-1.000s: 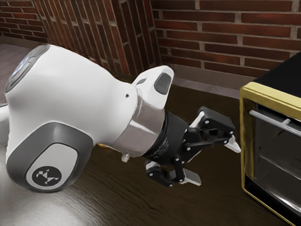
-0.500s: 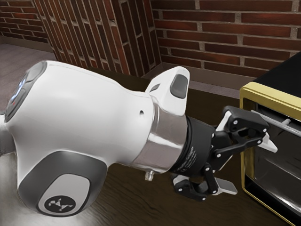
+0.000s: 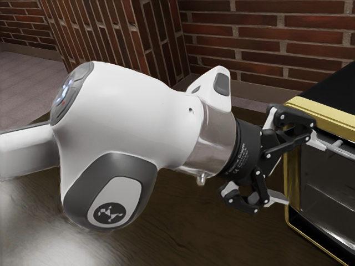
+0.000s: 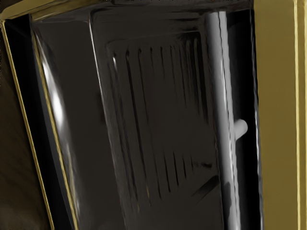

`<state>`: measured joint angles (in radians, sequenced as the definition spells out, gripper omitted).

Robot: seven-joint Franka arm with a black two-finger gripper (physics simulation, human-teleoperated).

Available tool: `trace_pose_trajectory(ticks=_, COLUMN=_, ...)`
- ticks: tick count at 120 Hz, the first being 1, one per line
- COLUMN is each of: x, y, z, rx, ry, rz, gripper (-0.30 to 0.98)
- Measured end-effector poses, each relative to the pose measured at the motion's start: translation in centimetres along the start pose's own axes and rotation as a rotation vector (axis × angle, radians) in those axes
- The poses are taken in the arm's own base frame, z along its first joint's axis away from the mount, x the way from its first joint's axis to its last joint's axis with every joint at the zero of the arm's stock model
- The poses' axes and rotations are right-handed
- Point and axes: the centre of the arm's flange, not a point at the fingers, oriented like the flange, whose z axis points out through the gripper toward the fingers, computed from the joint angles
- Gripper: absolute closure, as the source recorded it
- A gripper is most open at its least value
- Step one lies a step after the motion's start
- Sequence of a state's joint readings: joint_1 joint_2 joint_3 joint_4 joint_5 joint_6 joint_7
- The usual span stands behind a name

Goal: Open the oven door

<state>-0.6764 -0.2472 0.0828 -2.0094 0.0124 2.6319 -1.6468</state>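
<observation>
Ext. view, gripper: black two-finger gripper (image 3: 299, 170), fingers wide apart; upper fingertip (image 3: 319, 139) is at the handle (image 3: 338, 146), contact I cannot tell.
Ext. view, lettering: small white print on gripper's black body, too small to read; on the arm (image 3: 138, 113), a round dark badge (image 3: 112, 213) w/ white figure.
Ext. view, oven: at ext. view's right, black top, gold-coloured frame (image 3: 327, 115); dark glassy oven door (image 3: 330, 191) sits inside this frame.
Ext. view, in front: the gripper covers part of the frame's near edge.
Ext. view, surroundings: dark brown table (image 3: 183, 238) w/ wood grain and pale glare; behind, red-brown brick wall (image 3: 266, 41) w/ light mortar, incl. section of upright bricks (image 3: 119, 44); greyish floor (image 3: 25, 83).
Wrist view, oven door: dark, shiny, w/ thin parallel slots (image 4: 139, 120) visible, bright streak near the gold trim (image 4: 53, 155).
Wrist view, handle: straight grey round bar along the door, w/ short rounded stub (image 4: 241, 128), beside wide gold side of frame.
</observation>
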Motion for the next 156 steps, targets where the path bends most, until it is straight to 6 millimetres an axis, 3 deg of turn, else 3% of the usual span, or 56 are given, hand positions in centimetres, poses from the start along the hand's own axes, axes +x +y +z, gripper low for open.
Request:
trace_pose_trajectory(ticks=49, x=3.6, y=1.2, z=3.4, rx=0.018, ry=0.021, rz=-0.056, gripper=0.00)
trace_pose_trajectory(ticks=106, x=4.6, y=1.3, z=4.7, rx=0.030, ry=0.028, rz=-0.031, gripper=0.00)
trace_pose_trajectory(ticks=156, x=6.0, y=0.0, z=6.4, rx=0.063, ry=0.001, rz=-0.079, gripper=0.00)
